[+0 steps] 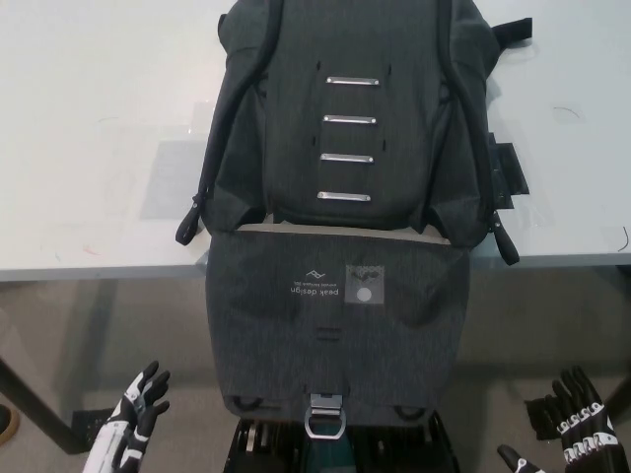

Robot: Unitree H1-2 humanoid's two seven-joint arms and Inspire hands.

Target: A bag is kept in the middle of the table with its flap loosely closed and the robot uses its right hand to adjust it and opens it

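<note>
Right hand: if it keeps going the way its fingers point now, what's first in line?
Probably nothing close: the right hand points up-picture, right of the hanging flap. The table edge lies ahead, but depth is unclear.

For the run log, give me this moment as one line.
bag: on table, flap open, hanging over edge | right hand: low, open, clear of bag | left hand: low, open, resting

The bag (345, 148) top and right hand (577, 434) are cut off by the edges.
</note>
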